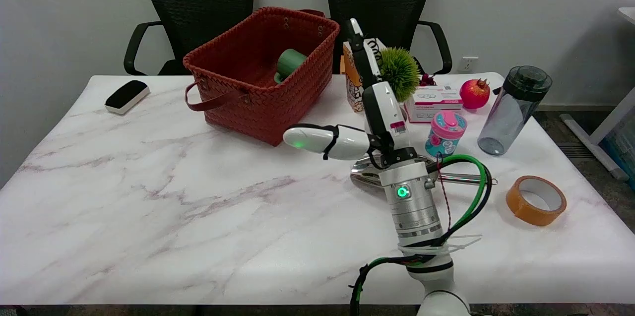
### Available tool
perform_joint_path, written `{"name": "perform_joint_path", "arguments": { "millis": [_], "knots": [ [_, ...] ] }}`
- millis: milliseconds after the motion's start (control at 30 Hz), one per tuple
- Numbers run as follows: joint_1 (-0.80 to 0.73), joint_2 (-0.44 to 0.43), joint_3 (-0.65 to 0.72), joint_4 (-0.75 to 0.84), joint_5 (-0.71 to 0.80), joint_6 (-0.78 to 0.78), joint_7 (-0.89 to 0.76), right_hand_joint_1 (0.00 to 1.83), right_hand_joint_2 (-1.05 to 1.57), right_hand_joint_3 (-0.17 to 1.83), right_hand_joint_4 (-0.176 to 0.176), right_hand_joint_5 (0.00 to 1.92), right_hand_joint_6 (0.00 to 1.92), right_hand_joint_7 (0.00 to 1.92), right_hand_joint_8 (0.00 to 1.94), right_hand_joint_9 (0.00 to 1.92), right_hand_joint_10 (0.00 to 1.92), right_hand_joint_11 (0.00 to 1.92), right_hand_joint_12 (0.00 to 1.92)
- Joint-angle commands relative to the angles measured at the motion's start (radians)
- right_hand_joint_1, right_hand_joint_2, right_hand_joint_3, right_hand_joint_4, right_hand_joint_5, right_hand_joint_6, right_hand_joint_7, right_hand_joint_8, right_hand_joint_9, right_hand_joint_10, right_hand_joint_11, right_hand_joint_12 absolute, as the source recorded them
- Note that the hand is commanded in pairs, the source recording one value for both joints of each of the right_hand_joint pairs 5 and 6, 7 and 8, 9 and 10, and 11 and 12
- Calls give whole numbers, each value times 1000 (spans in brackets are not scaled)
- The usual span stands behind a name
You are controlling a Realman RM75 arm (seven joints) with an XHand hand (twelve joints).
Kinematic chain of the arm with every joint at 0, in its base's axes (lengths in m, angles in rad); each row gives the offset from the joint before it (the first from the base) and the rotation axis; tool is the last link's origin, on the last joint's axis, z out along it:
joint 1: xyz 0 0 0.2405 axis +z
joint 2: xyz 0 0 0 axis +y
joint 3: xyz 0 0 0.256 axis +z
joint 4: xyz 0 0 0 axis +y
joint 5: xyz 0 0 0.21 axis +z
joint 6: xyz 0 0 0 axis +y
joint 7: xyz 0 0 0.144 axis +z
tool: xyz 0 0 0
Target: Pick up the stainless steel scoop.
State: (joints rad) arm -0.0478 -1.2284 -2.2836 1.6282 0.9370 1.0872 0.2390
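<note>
- The tabletop (149,217), white marble-patterned, is bare across its near and left stretches; the things on it sit toward the far and right side.
- The right arm comes in from the near right edge and reaches over the stainless steel scoop (364,173), which lies flat on the tabletop. Its bowl shows left of the wrist and its handle sticks out to the right, so the wrist hides the middle.
- The robot hand (367,122) hangs above the scoop with nothing in it: fingers spread, one pointing left and others stretched toward the far side. I judge this a pre-grasp pose, opened wide so the fingers can drop around the scoop; whether any fingertip touches the metal is hidden by the wrist.
- The orange tape roll (536,200) lies flat right of the scoop, just clear of the end of the handle, so it should not hinder a grasp.
- Just beyond the scoop stands a pink-lidded cup (445,134), near enough that a wide-spread hand could nudge it.
- Farther right of the scoop a grey water bottle (511,112) stands upright; behind it sit a red pomegranate (474,93) and a small white box (432,102).
- Beyond the scoop, a green spiky plant (401,72) stands partly behind the fingers.
- Far left of the scoop, the red woven basket (238,102) holds a green cup (289,64), out of the reach path.
- Farthest left, a black-topped eraser (127,96) lies near the edge.
</note>
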Motion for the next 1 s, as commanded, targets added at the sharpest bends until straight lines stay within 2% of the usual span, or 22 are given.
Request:
{"name": "perform_joint_path", "arguments": {
  "millis": [33,167,300,533,600,800,1000],
  "knots": [
    [-2,2,9,4,3,15,-8,689,376,-111,0,0,0,0,0,0,0,0,0],
    [-2,1,12,13,5,14,-105,771,244,17,0,0,0,0,0,0,0,0,0],
    [-4,-5,0,63,19,14,-364,900,135,114,0,0,0,0,0,0,0,0,0],
    [-5,-19,-23,129,76,15,-758,950,-39,274,0,0,0,0,0,0,0,0,0],
    [-5,-26,-23,134,79,20,-883,1037,-94,354,0,0,0,0,0,0,0,0,0],
    [-13,-29,-26,124,78,68,-1070,1117,-273,559,0,0,0,0,0,0,0,0,0],
    [-44,0,-2,123,79,73,-1115,1132,-345,678,0,0,0,0,0,0,0,0,0]
  ]
}}
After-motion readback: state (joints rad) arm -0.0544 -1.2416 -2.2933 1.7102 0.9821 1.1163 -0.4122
